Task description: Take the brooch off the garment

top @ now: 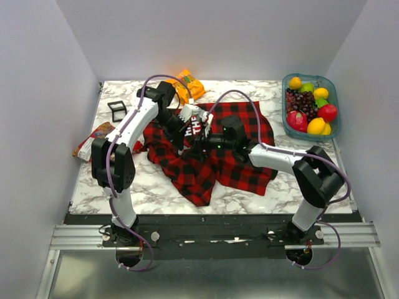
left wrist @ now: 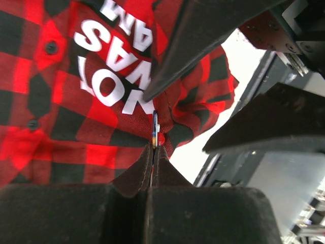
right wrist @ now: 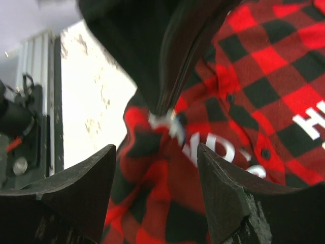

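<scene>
at the centre of the left wrist view the brooch (left wrist: 155, 126) stands upright on the garment (left wrist: 56, 101), just above the pressed-together left gripper (left wrist: 152, 150); the spread right gripper (right wrist: 156, 150) has it straight ahead, between its jaws.

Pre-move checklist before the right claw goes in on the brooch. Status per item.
1. Left claw shut: ok.
2. Slim blue brooch visible at its tips: ok, seen edge-on.
3. What the left claw pinches, brooch or garment: cannot tell.
4. Right claw open: ok.
5. Brooch centred in the right claw's opening: cannot tell, blurred in the right wrist view.
6. Garment resting on the table: not at the brooch, where it is lifted.
</scene>
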`<action>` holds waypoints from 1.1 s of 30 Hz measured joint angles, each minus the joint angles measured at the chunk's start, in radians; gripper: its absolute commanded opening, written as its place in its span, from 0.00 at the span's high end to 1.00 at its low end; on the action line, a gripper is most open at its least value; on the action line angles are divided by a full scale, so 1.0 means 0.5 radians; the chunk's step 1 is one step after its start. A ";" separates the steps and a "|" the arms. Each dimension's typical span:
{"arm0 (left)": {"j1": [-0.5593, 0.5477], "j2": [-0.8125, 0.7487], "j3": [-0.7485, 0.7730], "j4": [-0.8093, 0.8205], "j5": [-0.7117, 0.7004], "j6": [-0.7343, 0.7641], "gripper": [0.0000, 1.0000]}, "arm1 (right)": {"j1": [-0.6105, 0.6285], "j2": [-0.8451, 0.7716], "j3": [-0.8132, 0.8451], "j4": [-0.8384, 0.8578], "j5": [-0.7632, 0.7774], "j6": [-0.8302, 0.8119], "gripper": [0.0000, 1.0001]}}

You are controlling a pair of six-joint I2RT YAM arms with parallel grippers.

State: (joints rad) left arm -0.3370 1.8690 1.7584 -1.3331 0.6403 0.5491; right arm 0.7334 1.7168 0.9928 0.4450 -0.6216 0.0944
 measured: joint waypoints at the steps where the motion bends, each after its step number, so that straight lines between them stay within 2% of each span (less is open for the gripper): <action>1: 0.001 0.000 -0.017 -0.002 0.010 -0.004 1.00 | 0.000 0.015 0.024 0.018 -0.001 0.028 0.28; 5: -0.002 -0.001 -0.092 -0.003 0.054 -0.024 1.00 | 0.003 0.060 0.103 0.064 -0.001 0.117 0.32; 10: -0.001 -0.002 -0.104 -0.010 0.076 -0.037 1.00 | 0.009 0.100 0.137 0.072 -0.001 0.143 0.43; 16: 0.016 -0.002 -0.108 -0.015 0.098 -0.037 1.00 | 0.008 0.101 0.139 0.069 -0.035 0.101 0.39; 22: 0.048 -0.002 -0.109 -0.014 0.148 -0.027 1.00 | 0.015 0.105 0.139 0.028 -0.211 -0.031 0.37; 24: 0.058 -0.002 -0.109 -0.014 0.160 -0.021 1.00 | 0.015 0.105 0.139 -0.004 -0.249 -0.091 0.40; 28: 0.070 -0.002 -0.109 -0.024 0.181 -0.007 1.00 | 0.014 0.119 0.161 -0.060 -0.270 -0.188 0.53; 33: 0.073 -0.002 -0.109 -0.048 0.188 0.015 1.00 | 0.012 0.145 0.195 -0.079 -0.269 -0.217 0.59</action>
State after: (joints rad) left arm -0.3004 1.8683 1.7039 -1.3571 0.7345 0.5568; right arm 0.7395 1.7893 1.0901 0.4057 -0.7563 -0.0139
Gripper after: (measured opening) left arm 0.010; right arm 0.442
